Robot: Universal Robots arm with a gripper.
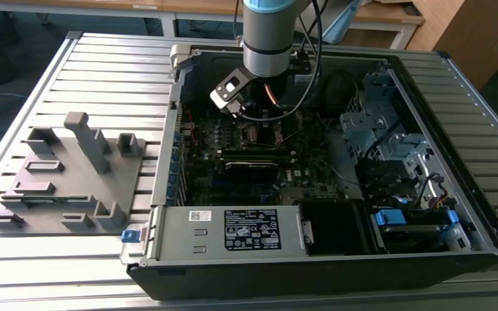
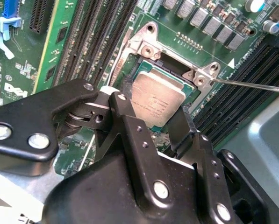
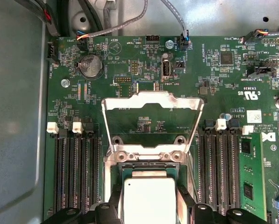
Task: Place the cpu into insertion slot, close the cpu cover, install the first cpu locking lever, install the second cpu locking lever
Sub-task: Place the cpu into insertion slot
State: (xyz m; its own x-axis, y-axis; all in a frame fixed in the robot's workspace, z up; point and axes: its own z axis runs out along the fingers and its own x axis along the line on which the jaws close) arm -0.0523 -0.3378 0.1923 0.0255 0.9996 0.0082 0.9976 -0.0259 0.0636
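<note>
Gripper jaws clasp the cpu by opposite edges, right over the insertion slot. Whether it is fully seated is hard to judge. Behind it, the cpu cover is swung open. Closing it and fitting both levers remain.

Slatted table w/ PC case, grey jig.

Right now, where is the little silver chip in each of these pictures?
Second wrist view: the cpu sits clamped in the gripper, among long black memory slots.
First wrist view: clamped the same way, beside the raised cpu cover.
Exterior view: too small to tell; look under the gripper, inside the computer case.
Shared landmark: the gripper.
</note>
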